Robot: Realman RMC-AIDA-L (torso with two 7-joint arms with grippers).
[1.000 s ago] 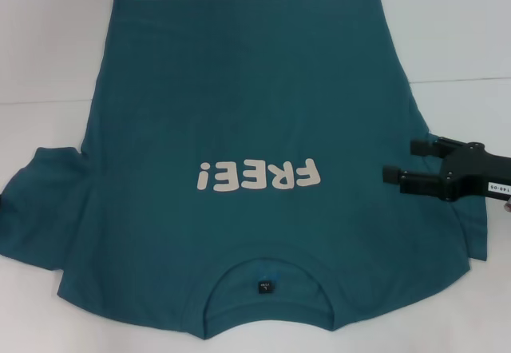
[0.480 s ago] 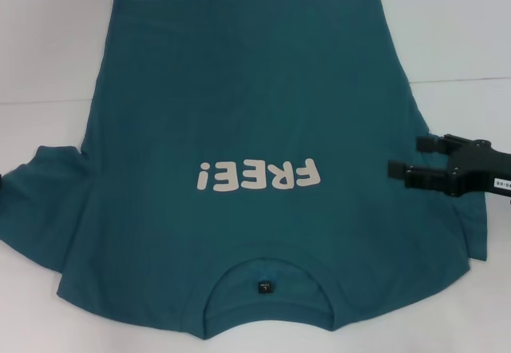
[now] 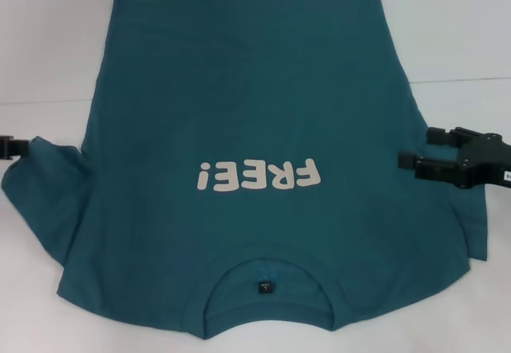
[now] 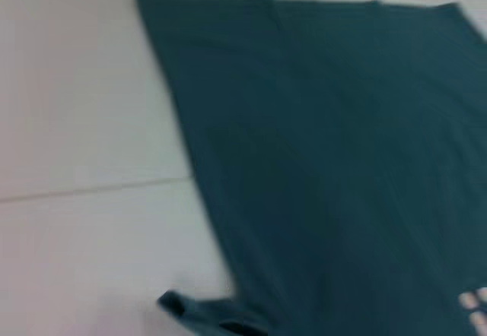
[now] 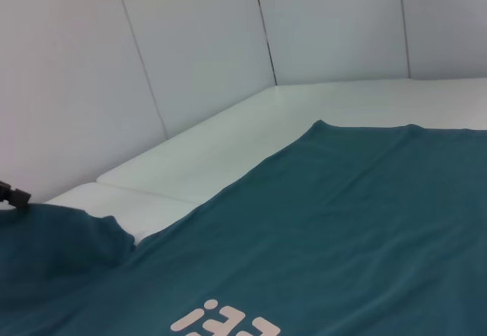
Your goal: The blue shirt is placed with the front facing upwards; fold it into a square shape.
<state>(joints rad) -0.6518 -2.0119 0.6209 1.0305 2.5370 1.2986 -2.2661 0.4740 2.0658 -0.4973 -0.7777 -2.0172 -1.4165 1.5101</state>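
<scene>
Over the shirt's right sleeve, the right gripper hangs with its two fingers spread apart and nothing in them. At the far left edge, only the tip of the left gripper shows beside the left sleeve, and it is closed. The blue shirt lies mostly flat on the white table, print side up. No fold is made yet. I think the left gripper is lifting the left sleeve first.

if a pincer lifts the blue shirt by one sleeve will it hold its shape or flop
Probably flop: the blue shirt lies mostly flat as thin cloth, with soft wrinkles at its left sleeve. The rest would likely trail and drag across the white table. It looks light, so a single-point lift may bunch it.
</scene>
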